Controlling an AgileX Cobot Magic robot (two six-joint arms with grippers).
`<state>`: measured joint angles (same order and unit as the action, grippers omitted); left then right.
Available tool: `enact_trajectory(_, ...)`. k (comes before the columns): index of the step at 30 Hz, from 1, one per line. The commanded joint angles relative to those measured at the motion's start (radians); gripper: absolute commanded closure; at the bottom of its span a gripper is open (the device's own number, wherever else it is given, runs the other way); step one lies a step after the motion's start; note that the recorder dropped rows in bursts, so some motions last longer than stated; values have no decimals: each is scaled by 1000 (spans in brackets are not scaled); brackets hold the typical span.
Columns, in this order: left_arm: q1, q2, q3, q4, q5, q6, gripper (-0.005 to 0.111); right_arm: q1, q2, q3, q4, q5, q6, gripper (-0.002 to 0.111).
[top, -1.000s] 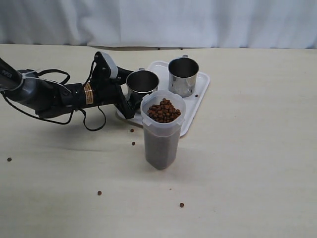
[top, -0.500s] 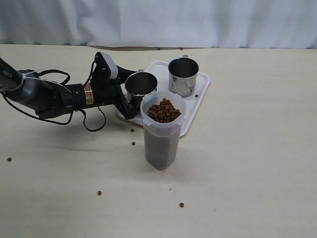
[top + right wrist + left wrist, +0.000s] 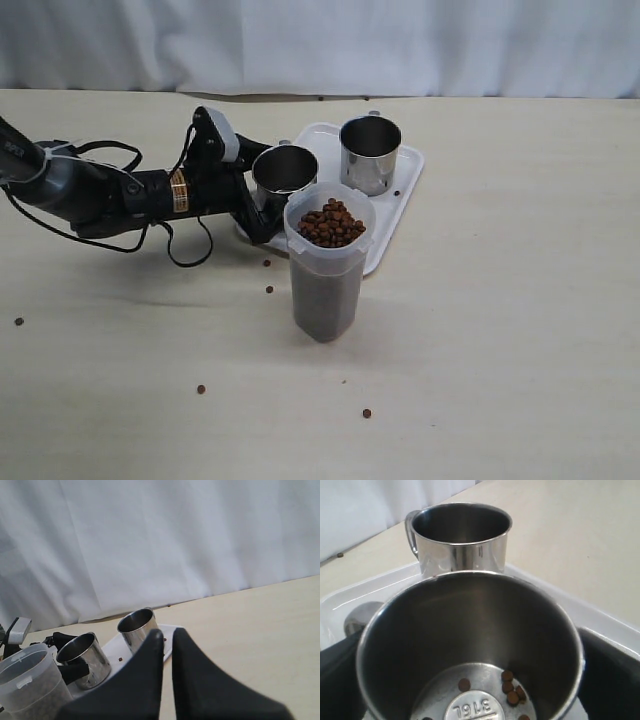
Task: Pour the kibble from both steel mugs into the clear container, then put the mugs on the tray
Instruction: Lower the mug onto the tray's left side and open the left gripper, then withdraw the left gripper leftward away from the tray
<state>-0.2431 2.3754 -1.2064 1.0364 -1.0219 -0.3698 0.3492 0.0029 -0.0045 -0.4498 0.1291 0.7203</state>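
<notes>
Two steel mugs stand upright on the white tray [image 3: 400,205]: the far mug [image 3: 370,150] and the near mug [image 3: 285,170]. My left gripper [image 3: 265,190] is open, one black finger [image 3: 612,680] on each side of the near mug [image 3: 470,645]. A few kibble pellets [image 3: 512,690] lie in its bottom. The far mug [image 3: 462,540] looks empty. In front of the tray, the clear container [image 3: 328,270] holds kibble [image 3: 331,222] below the rim. My right gripper [image 3: 167,637] hangs shut and empty, away from the mugs [image 3: 137,627], outside the exterior view.
Loose pellets lie on the beige table [image 3: 268,289], [image 3: 366,413], [image 3: 200,389], [image 3: 18,321], and one on the tray [image 3: 397,193]. The left arm's cable [image 3: 185,250] loops on the table. A white curtain [image 3: 400,40] closes the back edge.
The left jaws have spread wider around the near mug, which shifted a touch to the left and settled on the tray. The right gripper has stayed still.
</notes>
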Motion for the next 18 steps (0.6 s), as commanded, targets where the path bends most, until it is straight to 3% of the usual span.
enact_trajectory(1, 21, -10, -5, 61, -9, -26, 25, 2, -3, 5, 5, 0, -3, 103)
enact_trajectory(8, 102, -39, -5, 186, -24, -165, 25, 2, -3, 5, 5, 0, -3, 103)
enact_trajectory(14, 191, -41, -5, 337, -199, -213, 25, 2, -3, 5, 5, 0, -3, 103)
enact_trajectory(18, 253, -43, -5, 376, -199, -267, 25, 2, -3, 5, 5, 0, -3, 103)
